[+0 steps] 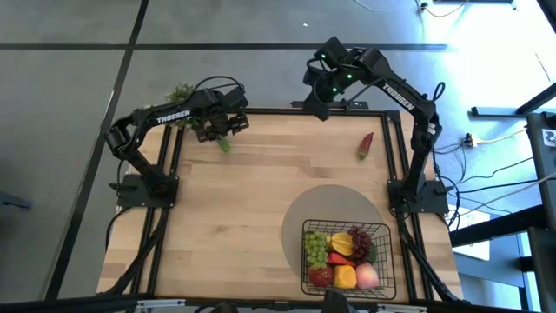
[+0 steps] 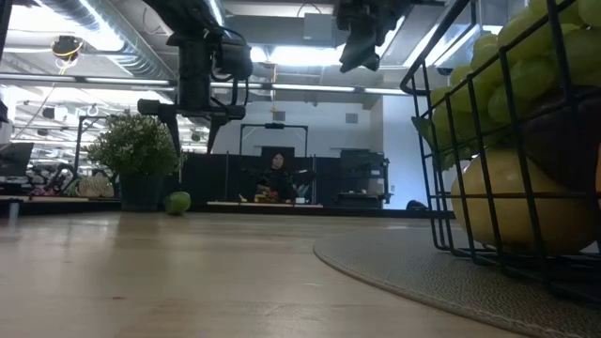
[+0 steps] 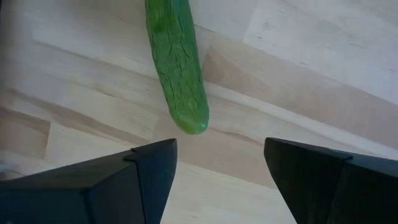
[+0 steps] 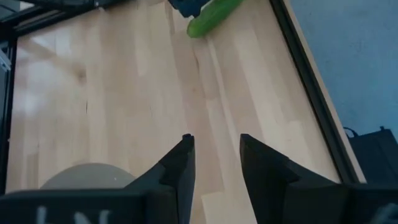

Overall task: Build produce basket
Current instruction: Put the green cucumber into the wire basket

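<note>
Hovering at the upper left of the high view, the left gripper (image 1: pixel 219 129) hangs just above the cucumber (image 1: pixel 224 143), which lies on the worktop (image 1: pixel 243 217) near its far edge, beside a bushy potted plant (image 1: pixel 180 92) at the corner. In the left wrist view the fingers (image 3: pixel 152 165) are spread wide with nothing between them, and the cucumber's rounded end sits just beyond the gap, roughly centred on it. Its long axis runs away from the fingers rather than across them, so my judgement is that the coming grasp depends on lowering over the body with the fingers straddling its width. The left arm is plainly the nearer one; this piece looks to be its job.

Moving right, the right gripper (image 1: pixel 323 87) is held high over the far edge, upper centre-right of the high view. Its fingers stand a little apart and empty in the right wrist view. A red chili (image 1: pixel 366 144) lies on the worktop toward the upper right, closer to that arm.

At the lower right, the basket (image 1: pixel 306 261) stands on a round grey mat (image 1: pixel 300 213), already holding grapes and several other fruits.
</note>
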Controlling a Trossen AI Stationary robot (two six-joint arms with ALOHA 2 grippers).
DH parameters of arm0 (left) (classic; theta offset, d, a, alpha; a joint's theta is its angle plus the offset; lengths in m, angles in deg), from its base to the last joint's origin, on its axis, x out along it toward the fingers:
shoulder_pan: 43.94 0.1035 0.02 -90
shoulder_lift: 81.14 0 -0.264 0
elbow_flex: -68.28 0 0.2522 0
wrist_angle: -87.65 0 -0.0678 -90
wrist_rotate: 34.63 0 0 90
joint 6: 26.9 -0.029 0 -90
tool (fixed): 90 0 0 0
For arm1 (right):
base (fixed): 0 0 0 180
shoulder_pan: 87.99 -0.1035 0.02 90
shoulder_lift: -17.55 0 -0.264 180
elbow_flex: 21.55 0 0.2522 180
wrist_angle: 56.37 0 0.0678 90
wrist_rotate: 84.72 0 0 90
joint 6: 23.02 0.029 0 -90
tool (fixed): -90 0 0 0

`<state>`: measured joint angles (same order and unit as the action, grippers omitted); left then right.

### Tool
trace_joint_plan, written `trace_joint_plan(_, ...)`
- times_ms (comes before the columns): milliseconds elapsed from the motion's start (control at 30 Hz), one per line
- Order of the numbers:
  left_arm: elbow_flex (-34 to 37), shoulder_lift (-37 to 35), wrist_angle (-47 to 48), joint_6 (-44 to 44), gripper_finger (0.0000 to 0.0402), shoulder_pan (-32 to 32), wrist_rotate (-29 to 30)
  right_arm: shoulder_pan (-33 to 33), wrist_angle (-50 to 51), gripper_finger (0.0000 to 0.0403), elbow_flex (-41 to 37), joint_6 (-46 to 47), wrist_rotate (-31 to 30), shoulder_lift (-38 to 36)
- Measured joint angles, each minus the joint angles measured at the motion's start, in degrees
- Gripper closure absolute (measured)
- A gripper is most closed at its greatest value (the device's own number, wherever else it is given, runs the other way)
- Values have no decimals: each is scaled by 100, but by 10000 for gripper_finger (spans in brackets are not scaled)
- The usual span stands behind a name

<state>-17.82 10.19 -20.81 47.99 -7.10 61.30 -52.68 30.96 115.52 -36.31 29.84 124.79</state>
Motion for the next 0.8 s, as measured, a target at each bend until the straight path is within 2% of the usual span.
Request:
trace_joint_plan(667,8,0,22,295,172,0,66,-2,-222,286,0,100,3,0)
trace_joint_plan(800,279,-9,-9,314,172,0,179,-2,-222,286,0,100,4,0)
